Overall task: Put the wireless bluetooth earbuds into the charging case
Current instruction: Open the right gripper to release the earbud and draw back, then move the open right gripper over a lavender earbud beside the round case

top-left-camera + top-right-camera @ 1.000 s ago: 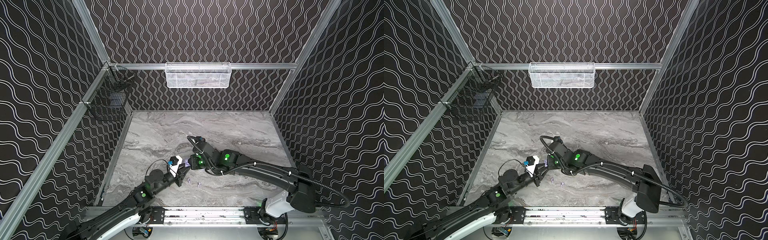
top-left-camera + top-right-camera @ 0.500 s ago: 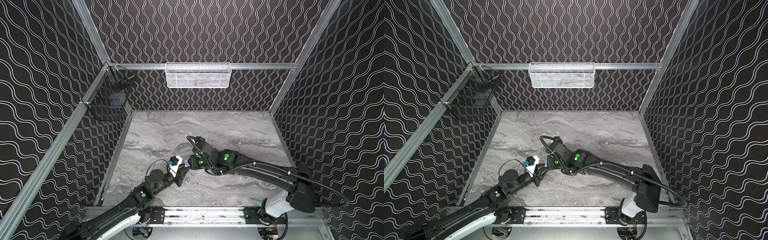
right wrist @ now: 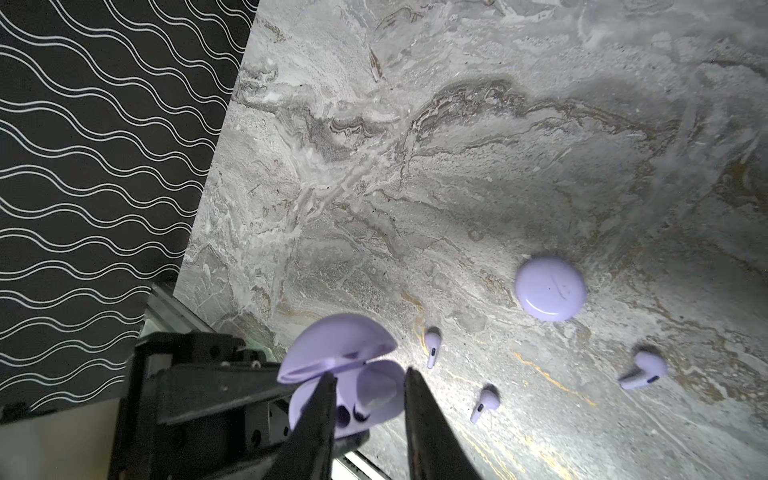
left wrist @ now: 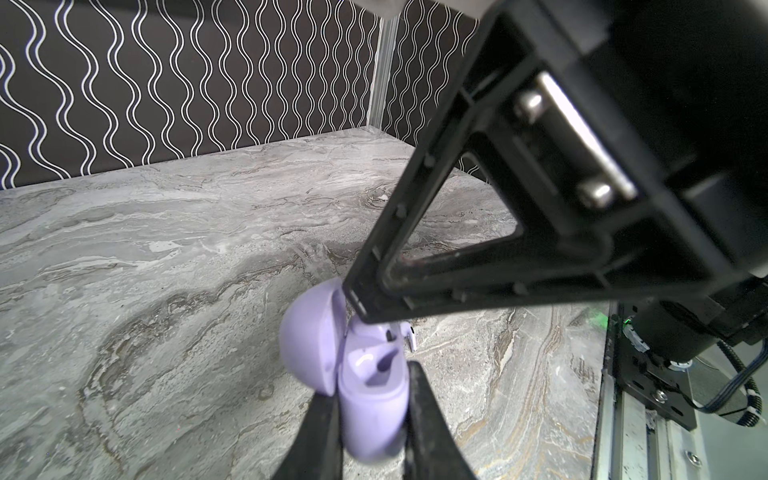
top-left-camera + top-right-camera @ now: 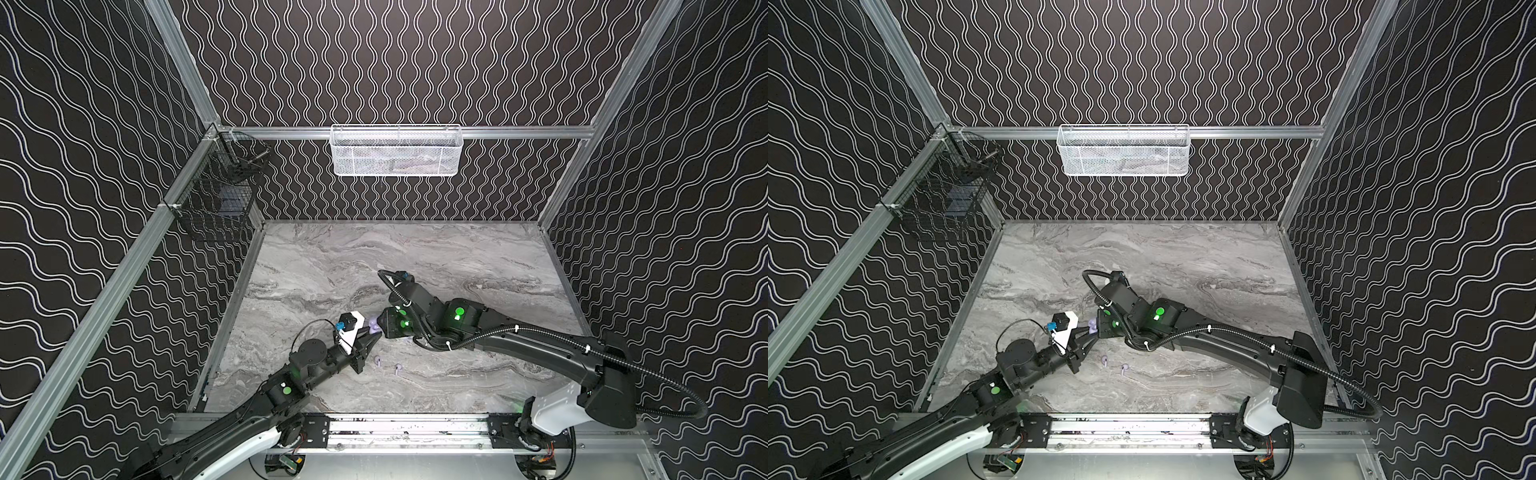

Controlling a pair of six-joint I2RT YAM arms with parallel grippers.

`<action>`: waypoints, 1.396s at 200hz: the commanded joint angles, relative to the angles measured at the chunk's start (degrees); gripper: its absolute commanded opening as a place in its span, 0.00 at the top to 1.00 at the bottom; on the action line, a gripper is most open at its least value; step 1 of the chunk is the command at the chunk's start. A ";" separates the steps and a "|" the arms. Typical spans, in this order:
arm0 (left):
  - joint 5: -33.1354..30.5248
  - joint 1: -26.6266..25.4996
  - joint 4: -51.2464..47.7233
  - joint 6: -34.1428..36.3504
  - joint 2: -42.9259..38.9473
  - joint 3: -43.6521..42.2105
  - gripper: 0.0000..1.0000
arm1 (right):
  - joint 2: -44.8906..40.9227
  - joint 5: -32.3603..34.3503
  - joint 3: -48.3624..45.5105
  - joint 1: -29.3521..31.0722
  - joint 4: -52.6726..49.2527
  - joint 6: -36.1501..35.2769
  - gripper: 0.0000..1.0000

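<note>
My left gripper (image 4: 372,380) is shut on the base of an open lavender charging case (image 4: 365,399), held above the table with its lid (image 3: 338,345) tipped back. The case shows in both top views (image 5: 373,323) (image 5: 1091,324). My right gripper (image 3: 369,373) hangs just over the case mouth with its jaws apart and nothing pinched between them. One earbud (image 4: 405,334) rests at the case's far well under the right fingers (image 4: 365,299); how deep it sits I cannot tell. Three more earbuds (image 3: 432,345) (image 3: 484,405) (image 3: 644,370) lie on the table.
A second lavender case (image 3: 550,289), closed, lies flat on the marble table (image 5: 415,257). Two loose earbuds (image 5: 378,359) (image 5: 398,368) lie just in front of the grippers. A white mesh basket (image 5: 395,151) and a black wire basket (image 5: 216,199) hang on the walls.
The right gripper's jaws have parted over the case. The left arm and the held case have stayed in place; the right arm has moved slightly up and to the right.
</note>
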 commanded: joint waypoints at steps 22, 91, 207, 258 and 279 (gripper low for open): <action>0.13 -0.04 1.73 0.91 -0.05 0.33 1.00 | -1.73 2.88 -0.66 -0.07 -2.37 0.09 0.69; -0.02 -0.04 1.87 1.01 0.45 0.43 1.00 | -6.81 4.48 -7.33 -2.03 -3.37 1.84 0.69; 1.41 -0.04 3.48 1.01 1.30 0.35 1.00 | -8.09 6.07 -16.37 -3.44 -3.86 5.36 0.64; 3.48 -0.04 3.71 0.83 -0.92 -0.18 1.00 | -4.70 5.70 -19.78 -5.90 -3.15 5.87 0.57; 6.19 -0.04 4.77 1.11 -0.63 -0.29 1.00 | -3.61 5.14 -21.02 -7.22 -2.22 5.82 0.54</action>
